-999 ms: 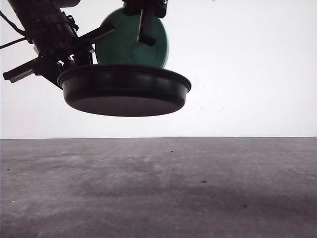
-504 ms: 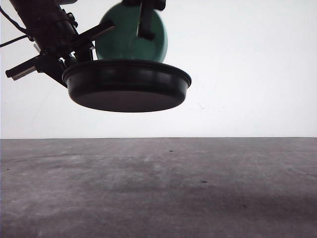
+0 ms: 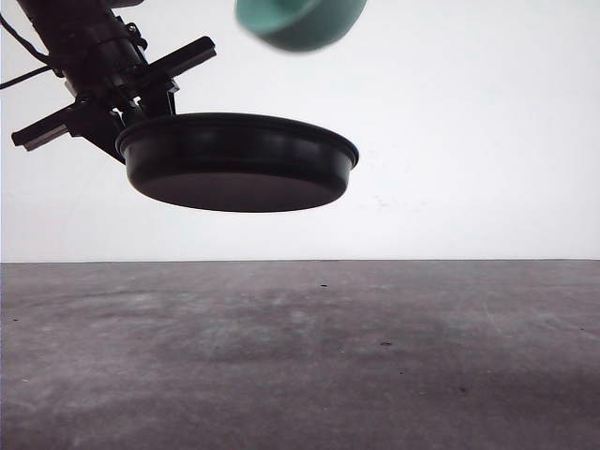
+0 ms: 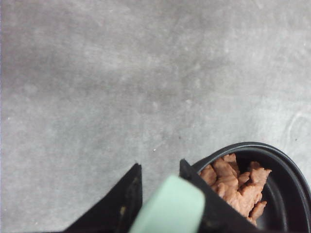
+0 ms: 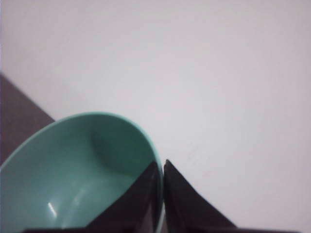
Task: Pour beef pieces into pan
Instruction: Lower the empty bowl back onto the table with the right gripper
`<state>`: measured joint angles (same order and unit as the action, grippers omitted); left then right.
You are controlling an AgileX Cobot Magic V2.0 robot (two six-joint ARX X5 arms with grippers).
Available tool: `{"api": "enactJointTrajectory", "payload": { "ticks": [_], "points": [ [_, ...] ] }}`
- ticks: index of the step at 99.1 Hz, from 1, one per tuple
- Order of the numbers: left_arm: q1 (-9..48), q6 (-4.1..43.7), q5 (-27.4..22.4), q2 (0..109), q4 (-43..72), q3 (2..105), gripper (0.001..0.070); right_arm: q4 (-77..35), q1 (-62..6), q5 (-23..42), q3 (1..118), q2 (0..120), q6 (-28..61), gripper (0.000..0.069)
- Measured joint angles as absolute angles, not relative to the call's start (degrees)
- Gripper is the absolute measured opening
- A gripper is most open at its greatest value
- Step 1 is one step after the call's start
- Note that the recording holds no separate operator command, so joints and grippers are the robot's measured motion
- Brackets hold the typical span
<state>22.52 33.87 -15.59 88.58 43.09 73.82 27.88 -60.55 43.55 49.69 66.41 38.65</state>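
The black frying pan (image 3: 239,164) is held in the air above the grey surface (image 3: 300,356), at about 10 o'clock in the front view. Its mint-green handle (image 4: 167,208) is clamped by the left gripper (image 4: 160,187). The beef pieces (image 4: 235,187) are heaped inside the pan. A teal bowl (image 5: 82,174), seen empty, is pinched at its rim by the right gripper (image 5: 162,167); in the front view it is blurred at 12 o'clock. No writing can be read

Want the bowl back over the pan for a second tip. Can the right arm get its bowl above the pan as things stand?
Probably yes. The right claw grips the teal bowl by its rim, already high above the pan, with open air between them.
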Motion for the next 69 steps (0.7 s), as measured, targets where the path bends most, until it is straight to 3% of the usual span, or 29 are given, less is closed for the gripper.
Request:
{"api": "enactJointTrajectory", "payload": {
  "ticks": [22, 37, 48, 57, 69],
  "points": [
    [22.52, 32.23, -15.68, 88.58, 43.05, 73.82, 0.0083, 9.08, -54.63, 41.67, 49.87, 54.46, 16.53, 0.0015],
    [22.52, 30.35, -15.81, 88.58, 42.92, 73.82, 0.0082, -17.37, -43.18, 32.53, 49.98, 46.83, -2.55, 0.0015],
    [22.52, 29.50, -15.84, 88.58, 41.82, 73.82, 0.0082, -31.64, -33.06, 27.14, 47.03, 44.86, -8.88, 0.0015],
    [22.52, 29.34, -15.84, 88.58, 41.43, 73.84, 0.0082, -33.10, -24.08, 19.27, 39.86, 43.68, -11.07, 0.0016],
    [22.55, 29.02, -15.86, 88.58, 41.39, 73.84, 0.0082, -24.56, -11.90, 5.76, 31.00, 42.65, -15.00, 0.0016]
  ]
}}
